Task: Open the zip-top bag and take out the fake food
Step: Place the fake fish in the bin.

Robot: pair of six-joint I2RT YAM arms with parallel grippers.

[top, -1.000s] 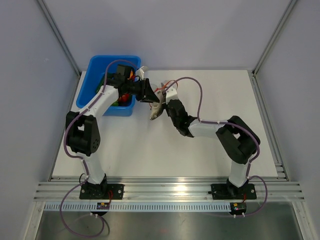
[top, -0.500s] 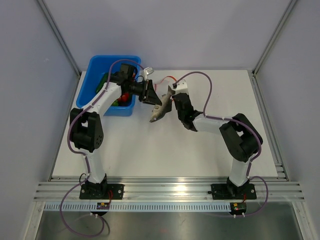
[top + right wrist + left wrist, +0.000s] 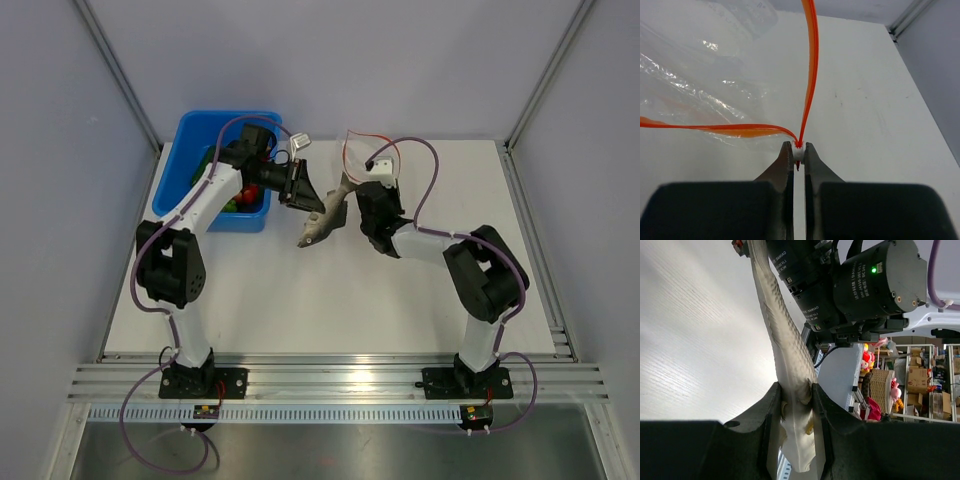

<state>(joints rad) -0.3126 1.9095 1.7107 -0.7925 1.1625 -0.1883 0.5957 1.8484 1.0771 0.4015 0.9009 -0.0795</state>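
Most of the zip-top bag (image 3: 705, 75) beyond right-wrist view's edges

Tub (image 3: 192, 138) sits in the table's (image 3: 300, 300) far-left corner, some fake food (image 3: 247, 194) in it. Fish (image 3: 320, 226) is just right of the tub, zip-top bag (image 3: 695, 80) right of the fish.

White, faintly grained tabletop (image 3: 300, 300) across centre of top view. Enclosed left, back and right by pale grey-lilac wall panels (image 3: 400, 60), with aluminium posts (image 3: 110, 60) at upper corners. Slotted aluminium rails (image 3: 340, 375) along lower edge, brushed metal strip (image 3: 340, 450) beneath. Evenly lit, soft glare on rails. Shelving with cardboard boxes (image 3: 920, 385) at lower right of left wrist view.
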